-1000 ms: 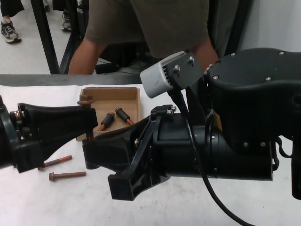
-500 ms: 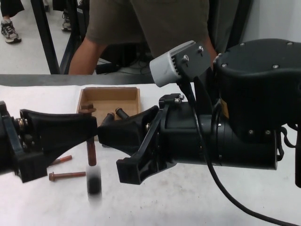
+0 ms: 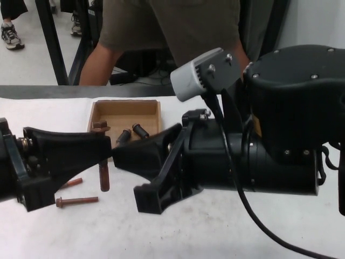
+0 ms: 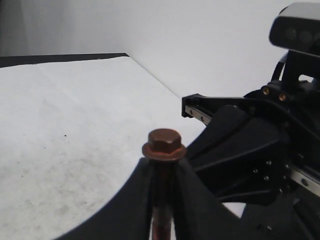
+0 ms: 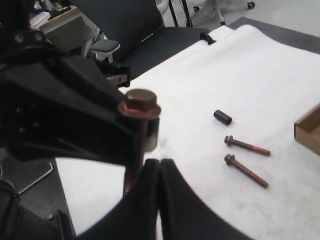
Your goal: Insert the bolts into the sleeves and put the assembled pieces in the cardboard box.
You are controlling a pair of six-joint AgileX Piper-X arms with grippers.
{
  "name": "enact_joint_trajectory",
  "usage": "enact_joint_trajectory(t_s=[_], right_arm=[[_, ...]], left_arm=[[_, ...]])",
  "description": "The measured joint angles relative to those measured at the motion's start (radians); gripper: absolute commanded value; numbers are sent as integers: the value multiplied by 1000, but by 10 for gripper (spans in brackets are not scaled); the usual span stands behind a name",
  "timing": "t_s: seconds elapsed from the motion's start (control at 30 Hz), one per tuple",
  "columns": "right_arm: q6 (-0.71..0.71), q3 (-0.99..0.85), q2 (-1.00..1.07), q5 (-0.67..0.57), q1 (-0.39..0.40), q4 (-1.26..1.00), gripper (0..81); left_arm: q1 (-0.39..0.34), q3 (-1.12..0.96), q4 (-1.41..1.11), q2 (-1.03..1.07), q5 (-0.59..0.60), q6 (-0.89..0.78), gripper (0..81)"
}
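Note:
My left gripper [image 3: 102, 148] [image 4: 162, 172] is shut on a copper bolt [image 3: 103, 175] [image 4: 164, 145] [image 5: 141, 107], held upright with its hex head on top and its bare shank hanging below the fingers. Just beside the bolt is my right gripper [image 3: 116, 156] [image 5: 159, 167], fingers shut together with nothing between them. A black sleeve [image 5: 223, 117] lies loose on the white cloth. The cardboard box [image 3: 125, 110] stands at the back and holds two assembled pieces [image 3: 123, 136] [image 3: 141, 131].
Two loose bolts [image 3: 77, 201] [image 3: 70, 183] lie on the cloth under the left arm, seen also from the right wrist as bolts [image 5: 247, 145] [image 5: 245, 170] near the box corner [image 5: 307, 130]. The right arm's bulk covers the bench's right half.
The black sleeve that sat at the bolt's lower end by the right gripper's tips dropped off and fell away. The right gripper drew back slightly to the right; the bolt's shank is now bare.

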Motion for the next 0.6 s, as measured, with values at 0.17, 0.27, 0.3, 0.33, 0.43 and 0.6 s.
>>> enact_joint_trajectory(t_s=[0.17, 0.27, 0.3, 0.33, 0.43, 0.6], right_arm=[[0, 0, 0, 0, 0, 129, 3], [-3, 0, 0, 0, 0, 166, 3], [-5, 0, 0, 0, 0, 181, 3], [-6, 0, 0, 0, 0, 194, 3], [-8, 0, 0, -5, -2, 244, 3], [-17, 0, 7, -54, -2, 331, 3]], left_arm=[[0, 0, 0, 0, -51, 29, 8], [0, 0, 0, 0, -79, 55, 8], [0, 0, 0, 0, -88, 64, 8], [0, 0, 0, 0, -101, 79, 8], [0, 0, 0, 0, -141, 102, 8], [0, 0, 9, 0, -229, 143, 8]])
